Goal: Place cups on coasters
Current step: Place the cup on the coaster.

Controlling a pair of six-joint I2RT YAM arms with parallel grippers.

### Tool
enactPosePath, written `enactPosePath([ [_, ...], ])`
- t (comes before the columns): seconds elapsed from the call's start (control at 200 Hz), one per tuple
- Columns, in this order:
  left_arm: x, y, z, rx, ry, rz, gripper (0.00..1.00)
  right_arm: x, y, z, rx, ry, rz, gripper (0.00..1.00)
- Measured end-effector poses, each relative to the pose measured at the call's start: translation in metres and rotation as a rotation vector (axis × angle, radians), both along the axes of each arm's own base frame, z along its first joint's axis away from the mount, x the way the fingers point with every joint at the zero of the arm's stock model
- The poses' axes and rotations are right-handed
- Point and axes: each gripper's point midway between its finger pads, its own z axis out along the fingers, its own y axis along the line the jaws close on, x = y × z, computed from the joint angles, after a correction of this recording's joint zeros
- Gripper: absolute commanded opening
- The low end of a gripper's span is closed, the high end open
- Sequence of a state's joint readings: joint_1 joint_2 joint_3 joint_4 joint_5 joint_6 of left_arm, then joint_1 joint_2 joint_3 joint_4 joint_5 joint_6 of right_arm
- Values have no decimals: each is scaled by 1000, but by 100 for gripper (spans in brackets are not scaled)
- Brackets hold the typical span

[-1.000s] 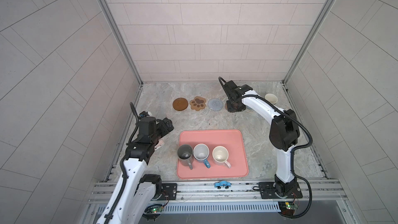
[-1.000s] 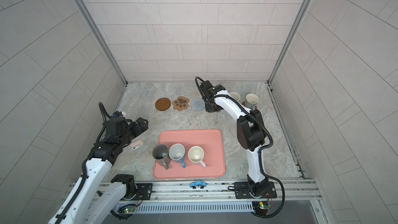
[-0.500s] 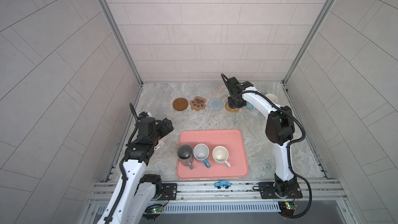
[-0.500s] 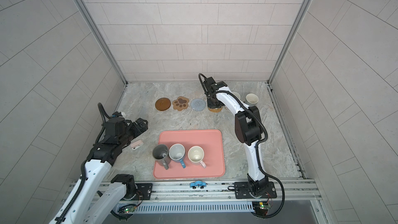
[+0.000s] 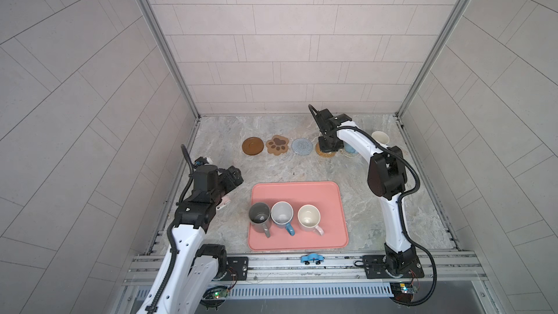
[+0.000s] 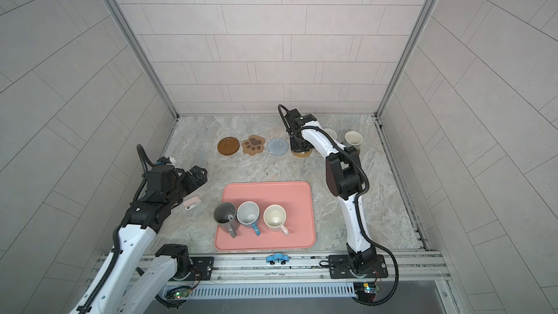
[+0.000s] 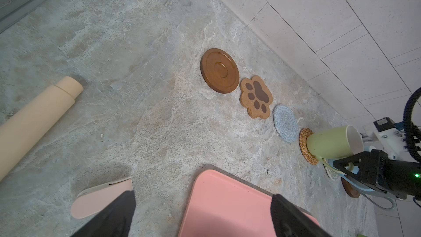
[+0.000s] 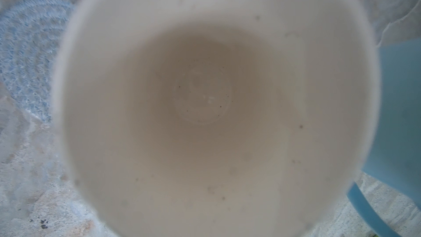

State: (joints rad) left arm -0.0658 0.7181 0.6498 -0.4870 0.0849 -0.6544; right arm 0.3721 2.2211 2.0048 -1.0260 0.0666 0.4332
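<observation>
Over the back row, right gripper (image 7: 340,166): pressed together on the handle of the light green mug (image 7: 328,142), with the arm arched over it in both top views.
Light green mug: upright and cream inside, its base at the middle of the woven rattan coaster (image 7: 306,148). Whether it rests there or hangs just clear cannot be told.
Right wrist view: the mug's pale, speckled interior fills nearly the whole picture.
Bare coasters: the blue-grey knit coaster (image 5: 302,146) lies just beside the rattan one. Past it come the paw-print coaster (image 5: 277,144) and a brown wooden disc (image 5: 252,146), in a line along the back wall.
Other side of the gripper: a blue mug (image 5: 350,148) stands on the clear coaster (image 5: 353,155). A grey-brown mug (image 5: 380,138) stands beyond it, near the corner.
Pink tray (image 5: 302,191): towards the front, well apart from the coaster row. It carries the dark grey mug (image 5: 259,217), a second blue mug (image 5: 282,214) and the pale pink mug (image 5: 309,218), upright, side by side, handles turned frontward.
Left gripper (image 5: 237,176): fingers (image 7: 123,210) spread wide, holding nothing, poised above the table off the tray's left edge.
Oddments: a small pink object (image 5: 223,203) lies near the left arm. A beige roll (image 7: 34,119) lies on the marble top, and a blue toy car (image 5: 312,258) sits on the front rail.
</observation>
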Motion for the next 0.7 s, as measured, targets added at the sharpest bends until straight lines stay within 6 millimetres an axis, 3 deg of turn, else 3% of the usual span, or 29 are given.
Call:
enactPosePath([
  [0.405, 0, 0, 0, 0, 2, 0, 100, 1, -1, -3, -3, 8, -3, 1],
  [0.701, 0, 0, 0, 0, 2, 0, 100, 0, -2, -3, -4, 8, -4, 21],
])
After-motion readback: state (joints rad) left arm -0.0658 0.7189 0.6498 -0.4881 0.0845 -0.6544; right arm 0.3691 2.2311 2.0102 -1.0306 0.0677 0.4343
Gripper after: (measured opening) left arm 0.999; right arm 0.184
